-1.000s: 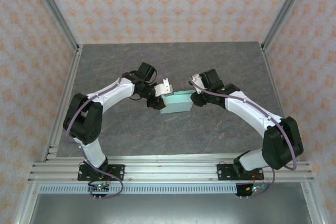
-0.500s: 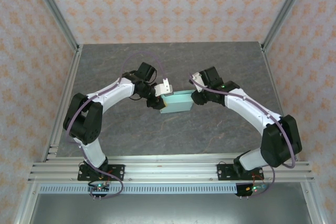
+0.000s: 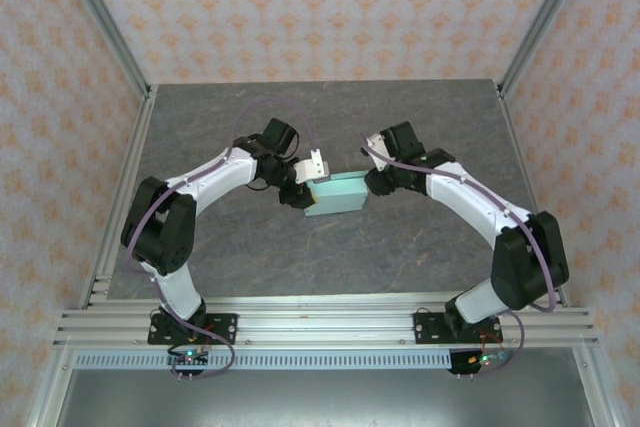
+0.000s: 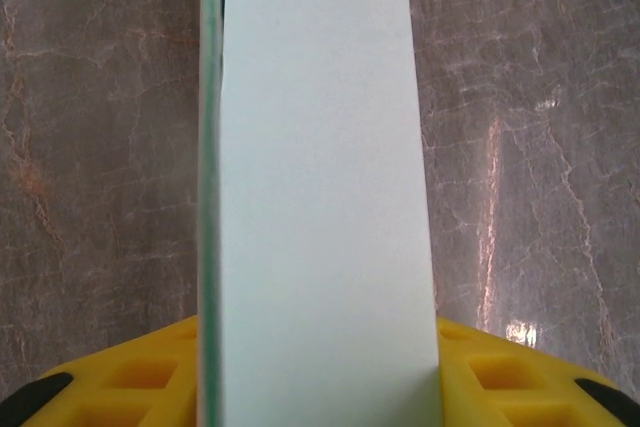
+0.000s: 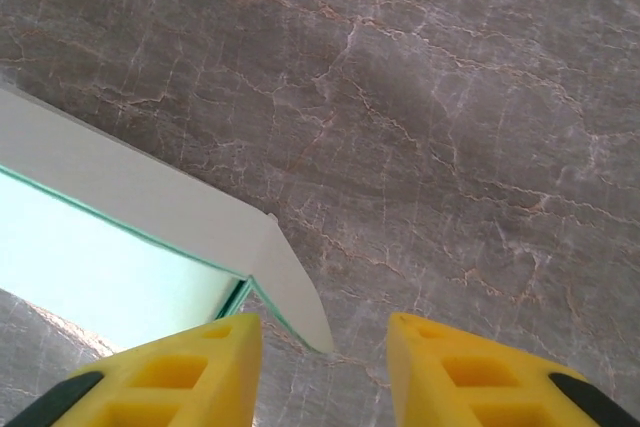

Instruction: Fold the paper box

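Scene: I am watching from the remote station as two arms meet over the middle of the grey marbled counter [image 3: 420, 247], with orange-patterned walls [image 3: 320, 7] on three sides.
Paper box: The pale mint paper box [image 3: 337, 195] lies between the two hands near the counter's centre, long side running left to right. From above I cannot tell whether it rests on the surface or hangs just over it.
Left hand: The left hand [image 3: 306, 190] is clenched on the box's left end. In its wrist view a pale panel runs straight up the middle, and the yellow fingers [image 4: 140, 377] meet it on either side at the bottom edge.
Right hand: The right hand [image 3: 372, 183] sits at the box's right end, released. Its yellow fingers [image 5: 180, 377] stand apart with bare counter between them.
Box corner: In the right wrist view a folded corner flap points down toward that gap, just beside the finger on the picture's left. Above it a pale strip runs off to the left over a mint-blue face.
Arms: White and black links carry looping purple cables [image 3: 250, 117]. Both bases are bolted to the aluminium rail [image 3: 320, 327] at the near edge.
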### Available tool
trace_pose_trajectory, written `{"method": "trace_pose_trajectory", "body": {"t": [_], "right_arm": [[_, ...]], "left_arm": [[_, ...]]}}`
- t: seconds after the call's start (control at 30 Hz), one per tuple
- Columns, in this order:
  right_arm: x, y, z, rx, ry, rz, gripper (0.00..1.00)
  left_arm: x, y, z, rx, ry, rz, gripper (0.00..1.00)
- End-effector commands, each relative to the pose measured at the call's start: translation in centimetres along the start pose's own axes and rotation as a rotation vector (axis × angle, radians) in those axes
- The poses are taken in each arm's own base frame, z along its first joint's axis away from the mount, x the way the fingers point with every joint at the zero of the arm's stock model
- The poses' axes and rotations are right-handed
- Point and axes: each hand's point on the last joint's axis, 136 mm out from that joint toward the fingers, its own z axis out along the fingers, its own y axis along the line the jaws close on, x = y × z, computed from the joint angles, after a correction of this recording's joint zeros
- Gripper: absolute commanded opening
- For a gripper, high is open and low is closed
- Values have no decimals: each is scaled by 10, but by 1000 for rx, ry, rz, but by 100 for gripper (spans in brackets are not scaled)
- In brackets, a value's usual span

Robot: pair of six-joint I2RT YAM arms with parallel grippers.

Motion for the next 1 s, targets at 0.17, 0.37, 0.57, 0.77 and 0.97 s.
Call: {"method": "trace_pose_trajectory", "body": {"t": [0.17, 0.37, 0.57, 0.77, 0.97], "right_arm": [[-12, 6, -4, -52, -24, -11, 27], [-14, 8, -6, -65, -33, -2, 25], [-19, 5, -10, -43, -49, -8, 31], [-20, 4, -8, -40, -38, -24, 33], [-23, 3, -5, -47, -20, -35, 32]], "left_arm": [[20, 0, 6, -5, 118, -45, 46], [22, 1, 7, -10, 138, -43, 46], [23, 1, 8, -8, 153, -43, 41], [23, 1, 9, -6, 158, -41, 40], [24, 1, 9, -12, 160, -38, 40]]}}
